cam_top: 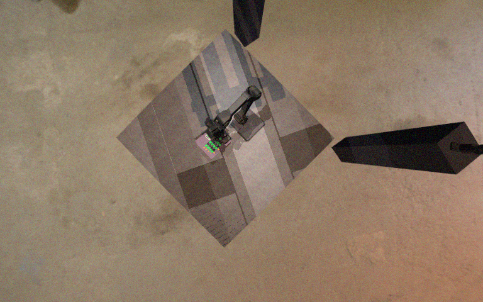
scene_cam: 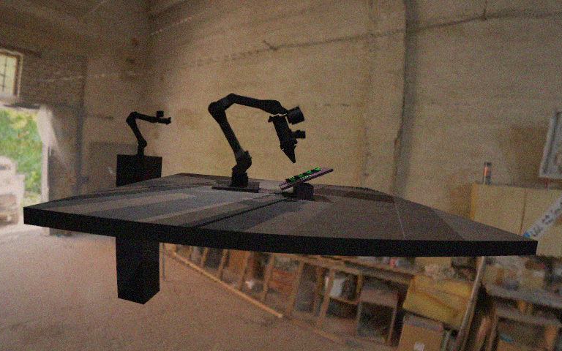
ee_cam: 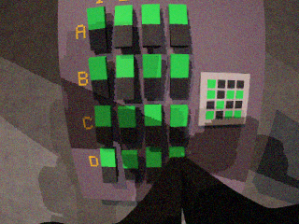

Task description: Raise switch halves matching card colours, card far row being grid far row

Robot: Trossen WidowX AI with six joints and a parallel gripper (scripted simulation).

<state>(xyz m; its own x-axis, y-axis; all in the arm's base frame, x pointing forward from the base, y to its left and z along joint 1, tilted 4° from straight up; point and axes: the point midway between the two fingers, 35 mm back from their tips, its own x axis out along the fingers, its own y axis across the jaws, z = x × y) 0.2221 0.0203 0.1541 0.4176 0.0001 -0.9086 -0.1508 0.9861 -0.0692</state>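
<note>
The tilted pink panel (cam_top: 201, 142) (scene_cam: 327, 170) (ee_cam: 229, 39) bears a four-by-four grid of green and dark switches, rows A to D. In the wrist view the first row A switch (ee_cam: 96, 19) looks green-half raised; the other three look dark-half raised. In row B the second switch (ee_cam: 124, 66) looks dark-half raised, the others green-half. Rows C and D are partly shaded; their tilts are hard to tell. The card (ee_cam: 202, 95) lies right of the grid; its far row reads green, then dark squares. My gripper (scene_cam: 293, 161) (ee_cam: 177, 164) is shut and empty, above the panel, covering part of the last row D switch (ee_cam: 177, 151).
A dark block (scene_cam: 304, 191) supports the panel on the patterned table (cam_top: 259, 168) (scene_cam: 340, 221). The arm's base plate (cam_top: 249, 129) (scene_cam: 235, 187) is close to the panel's near side. Another arm (scene_cam: 134, 130) stands on a separate pedestal (scene_cam: 139, 168) beyond the table.
</note>
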